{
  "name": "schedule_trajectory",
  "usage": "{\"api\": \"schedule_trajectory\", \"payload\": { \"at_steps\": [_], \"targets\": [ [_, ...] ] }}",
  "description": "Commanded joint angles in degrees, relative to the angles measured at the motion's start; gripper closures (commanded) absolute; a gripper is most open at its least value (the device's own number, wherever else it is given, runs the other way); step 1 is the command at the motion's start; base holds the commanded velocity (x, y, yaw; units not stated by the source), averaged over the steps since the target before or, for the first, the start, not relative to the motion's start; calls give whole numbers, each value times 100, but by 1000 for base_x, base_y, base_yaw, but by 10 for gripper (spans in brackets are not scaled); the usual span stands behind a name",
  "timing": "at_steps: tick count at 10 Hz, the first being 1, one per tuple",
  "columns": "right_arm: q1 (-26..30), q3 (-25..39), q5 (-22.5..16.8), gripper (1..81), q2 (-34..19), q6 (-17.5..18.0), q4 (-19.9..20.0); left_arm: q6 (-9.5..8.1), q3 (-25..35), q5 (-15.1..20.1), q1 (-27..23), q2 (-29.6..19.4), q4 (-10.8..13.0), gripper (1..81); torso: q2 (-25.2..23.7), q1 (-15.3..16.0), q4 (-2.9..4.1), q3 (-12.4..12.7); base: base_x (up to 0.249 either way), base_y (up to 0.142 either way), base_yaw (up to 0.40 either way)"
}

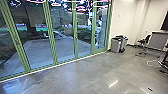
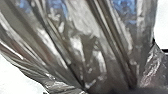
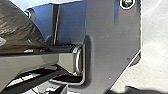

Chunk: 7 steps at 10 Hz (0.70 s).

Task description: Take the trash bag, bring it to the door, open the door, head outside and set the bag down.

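The gray, creased trash bag (image 2: 85, 37) hangs close before the left wrist camera; whether the left gripper or right gripper is open or closed, I cannot tell. Ahead, concrete floor (image 1: 82, 77) meets green-framed glass panels (image 1: 51, 32), bins (image 1: 115, 45) beside them; paving (image 1: 66, 48) lies outside.

Office interior, green-framed glass doors (image 1: 75, 37)

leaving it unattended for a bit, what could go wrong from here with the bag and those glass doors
The trash bag is drawn into long folds, so the thin plastic might stretch or tear. In the right wrist view it sits close to the robot's dark plate and could rub or catch there. The green-framed glass doors look shut, so driving at them without opening one might end in a bump.
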Motion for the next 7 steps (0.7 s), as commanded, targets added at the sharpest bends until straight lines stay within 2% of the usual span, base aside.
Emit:
{"api": "schedule_trajectory", "payload": {
  "at_steps": [1, 5, 7],
  "targets": [
    [252, -11, -351, 10, 6, -12, -28, 71, -9, 417, -289, -22, 17, 811, 0, 0, 0, 0, 164, 0, 0],
    [252, -11, -351, 10, 6, -3, -28, 71, -9, 417, -290, -13, 17, 811, 0, 0, 0, 0, 165, 0, 0],
    [261, -11, -351, 10, 14, -12, -37, 71, -9, 417, -289, -22, 17, 811, 0, -2, 0, 0, 171, -64, 0]
  ]
}}
